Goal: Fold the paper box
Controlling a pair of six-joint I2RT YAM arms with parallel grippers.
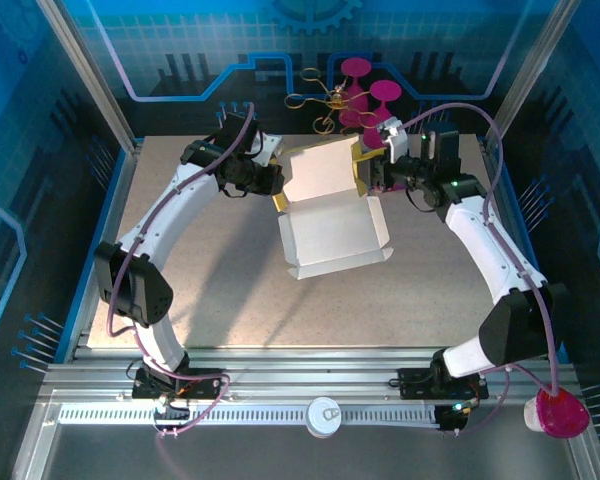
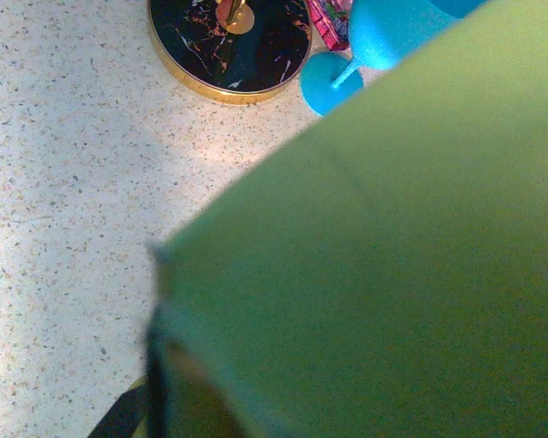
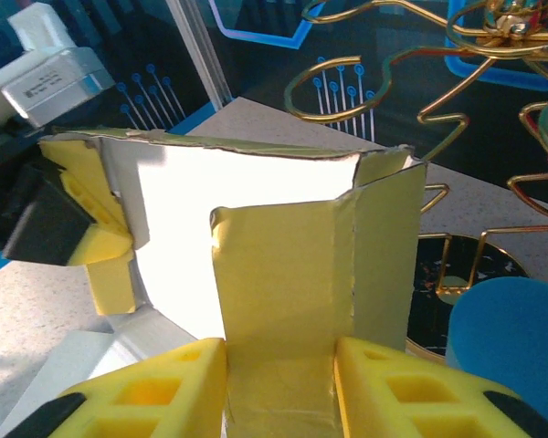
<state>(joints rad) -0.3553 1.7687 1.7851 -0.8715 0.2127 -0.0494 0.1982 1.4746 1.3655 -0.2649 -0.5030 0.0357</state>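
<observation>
The paper box (image 1: 335, 235) is held up over the table with its white inside up and its near walls low. Its rear panel (image 1: 320, 172) stands raised, showing white in the right wrist view (image 3: 247, 210). My left gripper (image 1: 270, 182) is at the box's left edge. In the right wrist view its yellow pads (image 3: 96, 239) pinch the left side wall. The yellow outside of the box (image 2: 393, 274) covers most of the left wrist view and hides those fingers. My right gripper (image 3: 280, 388) is open at the right rear, and a yellow side flap (image 3: 279, 274) lies face-on between its fingers (image 3: 164, 392).
A gold wire stand (image 1: 325, 100) on a black gold-rimmed disc (image 2: 228, 46) and goblets (image 1: 365, 95) stand just behind the box. Frame posts and blue walls ring the table. A white can (image 1: 325, 415) and a magenta object (image 1: 560, 412) sit by the front rail.
</observation>
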